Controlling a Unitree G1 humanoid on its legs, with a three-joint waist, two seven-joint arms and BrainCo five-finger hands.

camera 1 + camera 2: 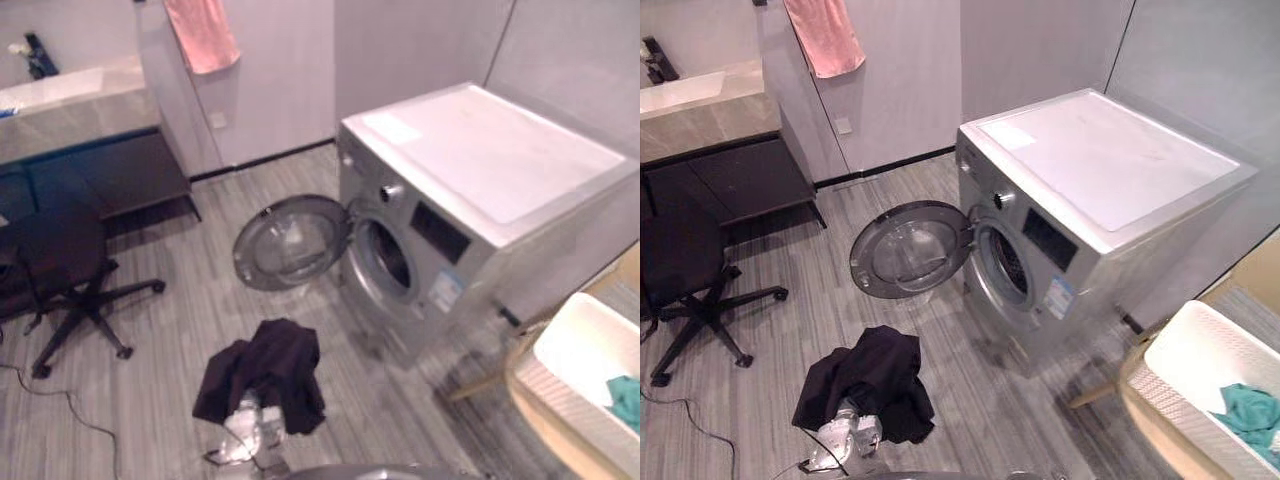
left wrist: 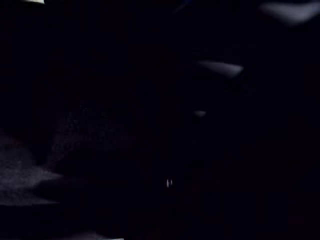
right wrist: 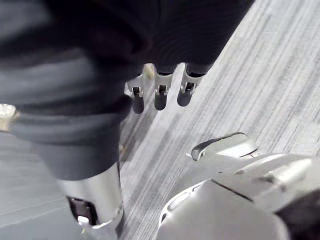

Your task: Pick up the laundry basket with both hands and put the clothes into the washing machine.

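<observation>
A crumpled black garment [image 1: 865, 385] hangs draped over the left hand [image 3: 160, 92], whose silver-white body pokes out below its hem; I cannot tell its grip. The right hand [image 3: 225, 146] is relaxed and empty. Bare floor [image 1: 180, 320] separates the garment from the washing machine [image 1: 480, 150] and its swung-open door [image 1: 290, 242]. The white laundry basket [image 1: 1185, 360] sits at the right.

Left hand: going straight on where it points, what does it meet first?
Probably the washing machine, near its open door; the black garment draped on the left hand hides its exact heading.
</observation>
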